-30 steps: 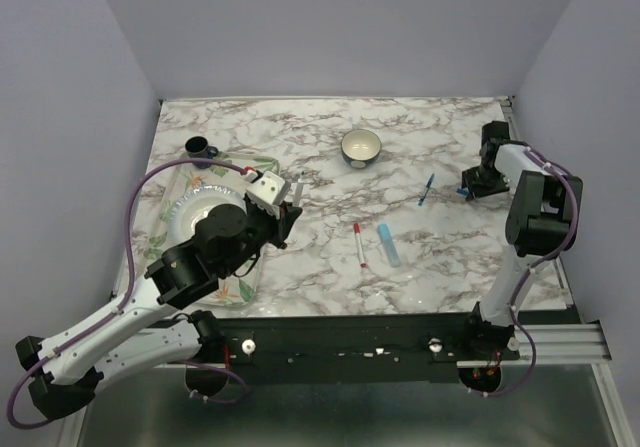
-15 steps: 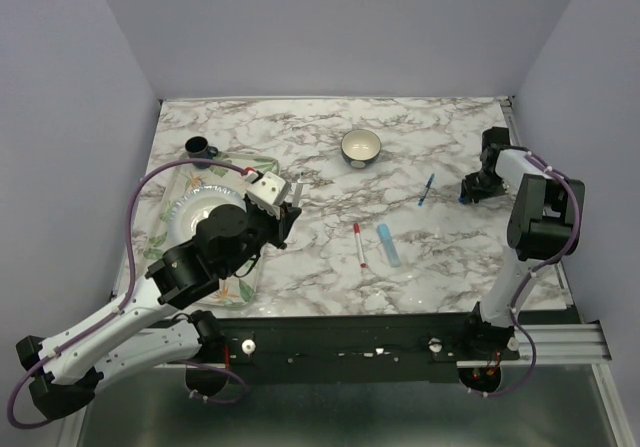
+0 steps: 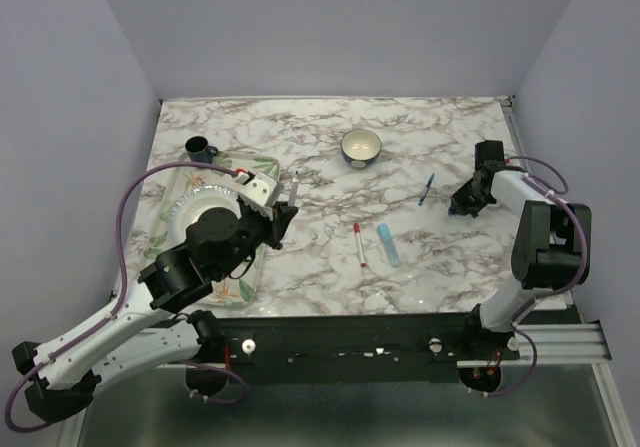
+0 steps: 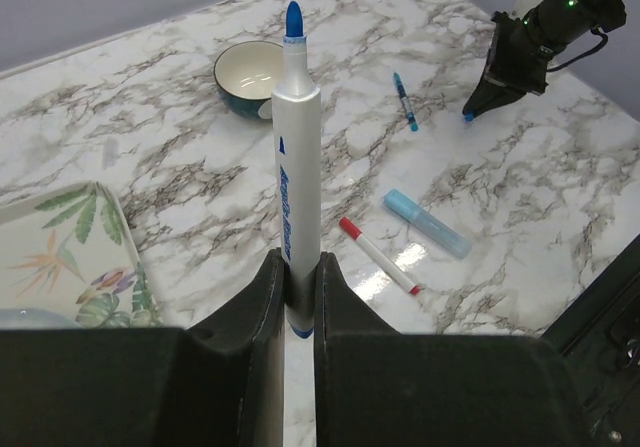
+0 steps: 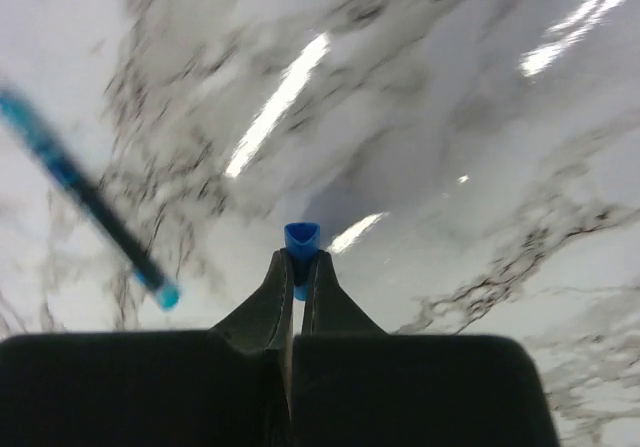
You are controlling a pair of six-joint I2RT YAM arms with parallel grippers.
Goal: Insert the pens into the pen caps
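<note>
Gripping a white pen (image 4: 297,157) with a blue tip, the left end effector (image 4: 297,272) is holding it upright over the marbled tabletop (image 3: 320,127), fingers closing narrowly on the lower barrel, near the leaf-patterned tray (image 4: 60,212). The right end effector (image 5: 297,267) is pinching a small blue cap (image 5: 301,237) between almost touching fingers, down at the right part of the tabletop. A dark blue pen (image 3: 427,190) is lying near it. A red-tipped pen (image 3: 359,244) and a pale blue marker (image 3: 388,244) are lying side by side near the middle, nearer the arms than a bowl (image 3: 361,147).
</note>
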